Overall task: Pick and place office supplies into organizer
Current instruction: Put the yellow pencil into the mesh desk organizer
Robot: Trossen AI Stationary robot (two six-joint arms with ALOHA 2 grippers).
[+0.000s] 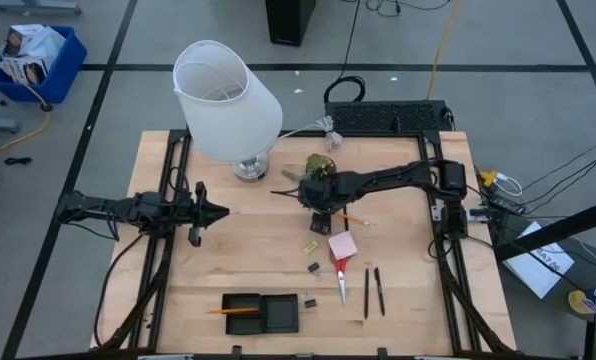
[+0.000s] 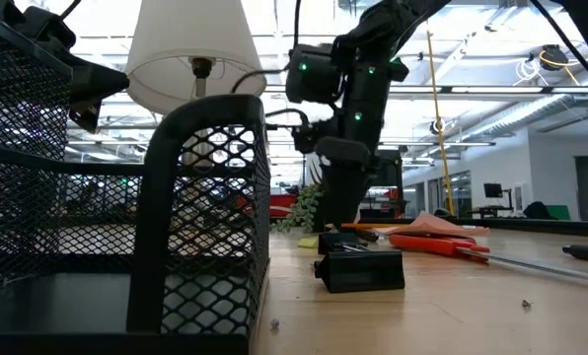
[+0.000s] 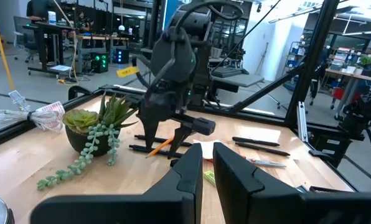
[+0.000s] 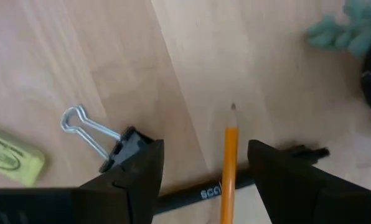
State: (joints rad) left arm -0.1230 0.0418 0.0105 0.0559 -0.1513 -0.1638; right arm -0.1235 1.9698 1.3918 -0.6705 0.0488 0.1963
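The right gripper (image 1: 322,212) hangs low over the middle of the table, its two fingers spread wide on either side of an orange pencil (image 4: 229,168) and holding nothing as yet. Seen from the right wrist, the pencil lies across a black pen (image 4: 198,193), with a binder clip (image 4: 108,142) just beside one finger and a yellow-green eraser (image 4: 11,162) farther off. The step in hand looks to be picking up the pencil, and doing it well calls for keeping the shaft centred between the fingers, coming straight down until the tips are near the wood, and closing only on the pencil so the pen beneath and the clip alongside are not dragged along. The small potted plant (image 1: 320,165) sits close behind the gripper and could be brushed on the lift. The organizer (image 1: 262,312), a low black tray at the near edge of the table, already has one pencil in it; the pink sticky pad (image 1: 342,246), scissors (image 1: 341,278) and two pens (image 1: 373,292) lie to the right of the line from it to the gripper. The left gripper (image 1: 218,211) waits at the table's left, fingers closed and empty.
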